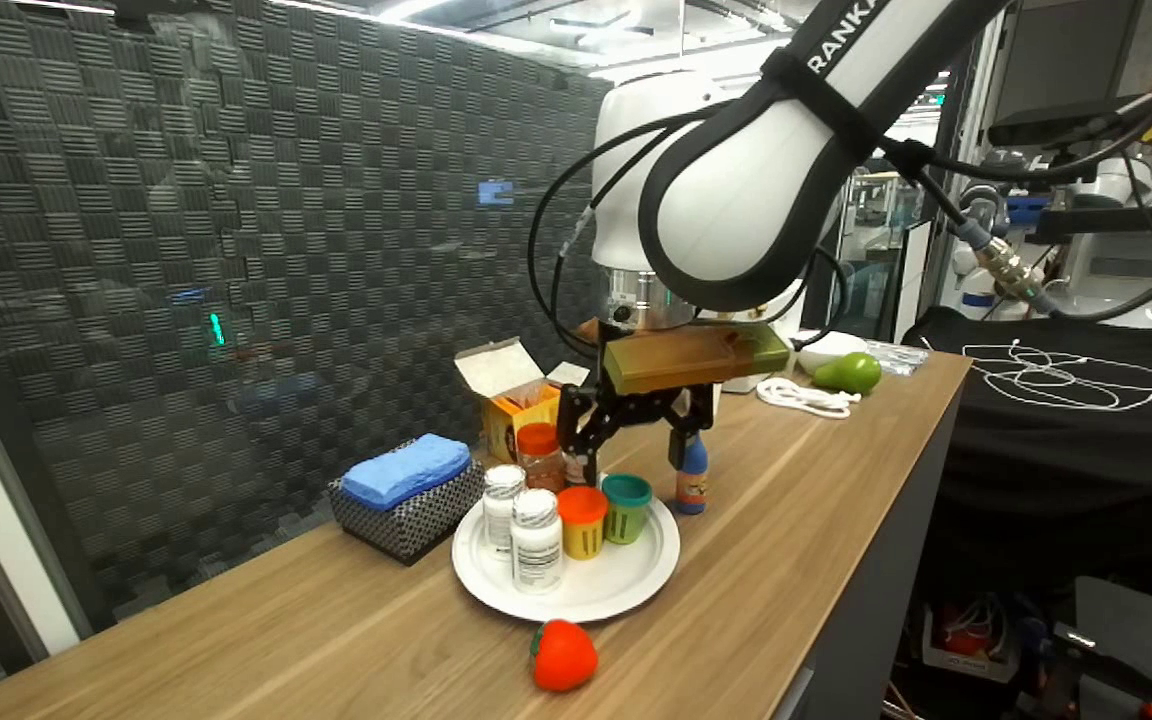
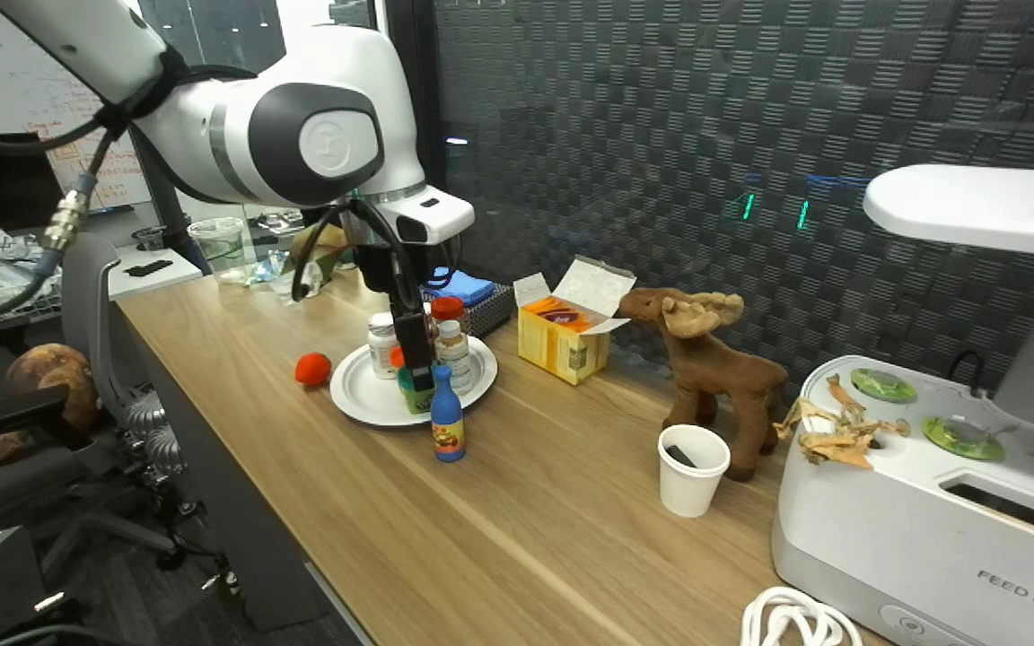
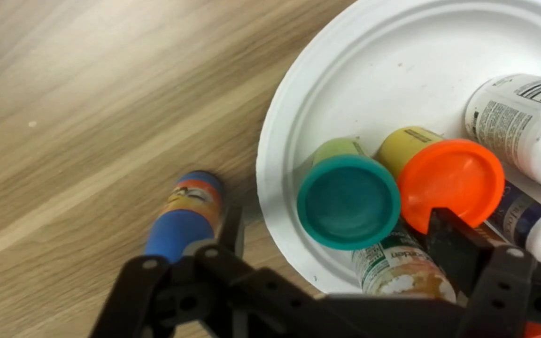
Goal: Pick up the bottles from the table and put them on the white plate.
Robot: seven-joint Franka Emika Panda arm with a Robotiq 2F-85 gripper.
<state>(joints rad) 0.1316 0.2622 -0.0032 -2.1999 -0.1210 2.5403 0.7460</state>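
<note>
The white plate (image 1: 586, 608) holds two white bottles (image 1: 537, 550), a red-lidded bottle (image 1: 540, 460), a bottle with a torn label (image 2: 453, 361), an orange-lidded tub (image 1: 582, 525) and a teal-lidded tub (image 1: 626, 512). A blue bottle (image 2: 447, 429) stands upright on the table, just off the plate's rim; it shows in the wrist view (image 3: 181, 230). My gripper (image 3: 338, 223) is open and empty above the plate's edge. In the wrist view, one finger is beside the blue bottle and the other over the orange-lidded tub. The torn-label bottle shows between the fingers, partly hidden by the gripper.
A red toy fruit (image 1: 564, 656) lies near the plate. A black box with a blue cloth (image 1: 408, 470) and an open yellow box (image 2: 562, 345) stand along the dark wall. A brown plush moose (image 2: 714, 377), a paper cup (image 2: 692, 475) and a white appliance (image 2: 930, 502) stand farther along.
</note>
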